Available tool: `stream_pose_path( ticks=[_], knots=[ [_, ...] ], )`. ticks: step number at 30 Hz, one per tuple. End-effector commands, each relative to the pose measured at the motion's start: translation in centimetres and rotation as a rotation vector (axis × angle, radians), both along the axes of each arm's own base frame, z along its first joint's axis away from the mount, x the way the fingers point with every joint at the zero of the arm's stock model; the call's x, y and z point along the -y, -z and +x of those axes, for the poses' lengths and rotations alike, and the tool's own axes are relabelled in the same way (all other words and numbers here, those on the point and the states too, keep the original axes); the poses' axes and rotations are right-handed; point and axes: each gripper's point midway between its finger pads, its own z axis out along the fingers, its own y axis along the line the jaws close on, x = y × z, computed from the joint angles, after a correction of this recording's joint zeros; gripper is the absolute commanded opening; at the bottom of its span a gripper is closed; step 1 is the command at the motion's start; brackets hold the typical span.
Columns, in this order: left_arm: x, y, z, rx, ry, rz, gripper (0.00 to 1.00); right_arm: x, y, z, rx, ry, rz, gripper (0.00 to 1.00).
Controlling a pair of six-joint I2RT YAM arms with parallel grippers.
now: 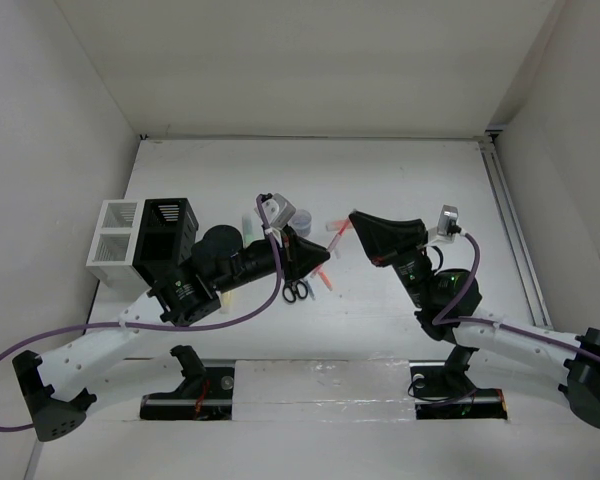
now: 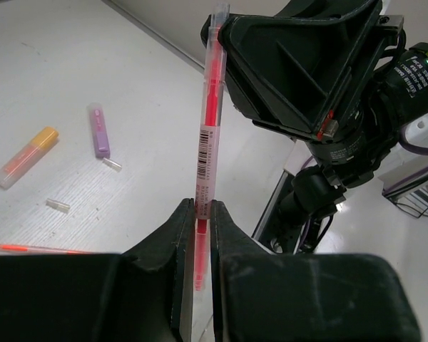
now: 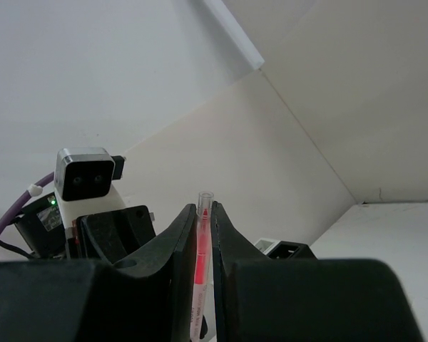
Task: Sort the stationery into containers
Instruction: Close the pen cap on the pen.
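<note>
A thin red highlighter pen (image 2: 208, 128) with a clear cap is held in the air by both grippers at once. My left gripper (image 2: 202, 211) is shut on its lower end; my right gripper (image 3: 204, 211) is shut on its capped end (image 3: 202, 235). In the top view the pen (image 1: 337, 240) bridges the left gripper (image 1: 323, 257) and the right gripper (image 1: 356, 217) above the table's middle. The white two-compartment container (image 1: 115, 243) and the black container (image 1: 165, 232) stand at the left. Black-handled scissors (image 1: 296, 291) lie below the left gripper.
An orange highlighter (image 2: 25, 157), a purple highlighter (image 2: 98, 130), a thin red pen (image 2: 36, 249) and two small clear caps (image 2: 57, 206) lie on the table. A greyish round piece (image 1: 302, 216) and a green highlighter lie behind the left arm, and a yellow highlighter in front of it.
</note>
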Motion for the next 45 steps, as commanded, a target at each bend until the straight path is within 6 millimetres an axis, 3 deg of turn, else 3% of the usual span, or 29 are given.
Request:
stream_pose_path(
  ticks=[1, 14, 32, 45],
  knots=[
    [-0.6, -6.0, 0.0, 0.115, -0.008, -0.149, 0.0, -0.9, 0.5, -0.6, 0.027, -0.026, -0.057, 0.0],
    [-0.5, -5.9, -0.8, 0.141, 0.036, -0.135, 0.0, -2.9, 3.9, 0.6, -0.028, -0.025, -0.191, 0.0],
    [-0.8, -6.4, -1.4, 0.155, 0.054, -0.152, 0.0, -5.0, 6.5, 1.1, -0.032, -0.086, -0.324, 0.0],
    [-1.1, -6.1, -0.6, 0.155, 0.011, -0.139, 0.0, -4.6, 7.6, 1.2, -0.048, -0.075, -0.352, 0.0]
  ],
)
